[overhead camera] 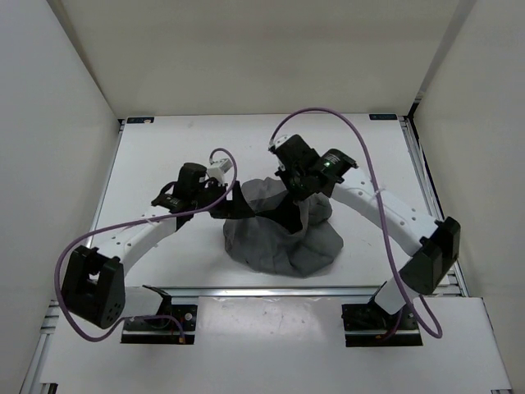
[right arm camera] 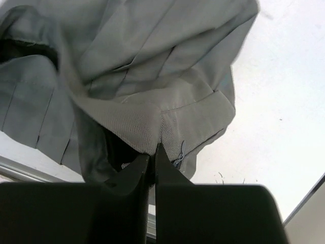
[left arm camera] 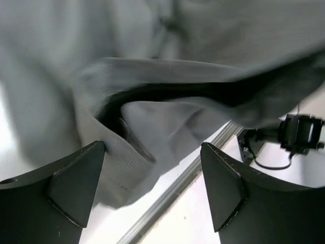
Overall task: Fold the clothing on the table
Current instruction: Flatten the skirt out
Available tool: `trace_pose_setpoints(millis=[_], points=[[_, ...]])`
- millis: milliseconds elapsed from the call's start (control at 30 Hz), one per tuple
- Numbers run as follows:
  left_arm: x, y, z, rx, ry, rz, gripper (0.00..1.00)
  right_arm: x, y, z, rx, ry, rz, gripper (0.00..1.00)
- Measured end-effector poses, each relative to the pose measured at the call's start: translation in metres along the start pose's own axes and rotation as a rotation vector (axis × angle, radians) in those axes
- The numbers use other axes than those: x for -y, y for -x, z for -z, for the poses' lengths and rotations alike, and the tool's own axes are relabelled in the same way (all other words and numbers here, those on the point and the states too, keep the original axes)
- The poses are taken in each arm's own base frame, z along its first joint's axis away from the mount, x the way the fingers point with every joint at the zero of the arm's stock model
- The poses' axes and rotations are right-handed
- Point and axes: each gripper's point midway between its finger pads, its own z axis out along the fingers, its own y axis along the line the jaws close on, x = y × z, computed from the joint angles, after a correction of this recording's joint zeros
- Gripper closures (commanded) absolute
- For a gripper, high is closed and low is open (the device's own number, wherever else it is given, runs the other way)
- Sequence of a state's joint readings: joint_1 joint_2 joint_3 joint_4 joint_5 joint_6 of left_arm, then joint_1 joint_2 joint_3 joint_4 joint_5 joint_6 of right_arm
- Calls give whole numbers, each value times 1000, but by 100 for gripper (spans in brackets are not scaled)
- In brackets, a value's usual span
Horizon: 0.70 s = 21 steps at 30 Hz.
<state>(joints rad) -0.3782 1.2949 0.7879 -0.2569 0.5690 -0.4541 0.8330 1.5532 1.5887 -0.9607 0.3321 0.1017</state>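
Near-centre of table [overhead camera: 164,148], close to near rail: clothing [overhead camera: 283,238] bunched in grey heap, long axis roughly left-right. Left gripper [overhead camera: 234,202] at heap's left edge, jaws wide apart, gripping nothing; fabric fold just ahead of fingers [left arm camera: 76,188]. Farther back, right gripper [right arm camera: 153,157] pinched tight on hemmed edge, holding it raised. Left arm nearer free side; likely grasps there next.

L arm [overhead camera: 139,236] & R arm [overhead camera: 381,209]: white shells w/ rows of small holes, black joint blocks, big black box at each elbow. Purple cable [overhead camera: 332,115] loops along each. Green light [overhead camera: 327,162] on R wrist. L end effector [left arm camera: 152,188] & R end effector [right arm camera: 152,165]: matte black wedge fingers.
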Motion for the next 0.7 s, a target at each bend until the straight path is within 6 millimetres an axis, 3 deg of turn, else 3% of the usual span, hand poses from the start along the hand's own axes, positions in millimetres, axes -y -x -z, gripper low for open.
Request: trace_pose_setpoints(millis=[67, 100, 133, 333, 433, 533, 700], points=[[13, 4, -5, 4, -21, -82, 15, -4, -5, -13, -41, 2, 16, 100], [14, 5, -5, 12, -18, -100, 21, -7, -9, -22, -71, 5, 24, 100], [13, 5, -3, 25, -7, -114, 21, -8, -10, -23, -74, 6, 25, 100], [-20, 6, 9, 102, 158, -137, 24, -5, -12, -26, -90, 26, 2, 100], [-24, -3, 9, 102, 230, -205, 25, 0, -13, -27, -96, 23, -15, 100], [-29, -14, 13, 98, 266, -240, 34, 4, -13, -28, -98, 18, -25, 99], [-38, -15, 16, 127, 312, -255, 36, 2, -14, -27, -105, 23, -24, 100]])
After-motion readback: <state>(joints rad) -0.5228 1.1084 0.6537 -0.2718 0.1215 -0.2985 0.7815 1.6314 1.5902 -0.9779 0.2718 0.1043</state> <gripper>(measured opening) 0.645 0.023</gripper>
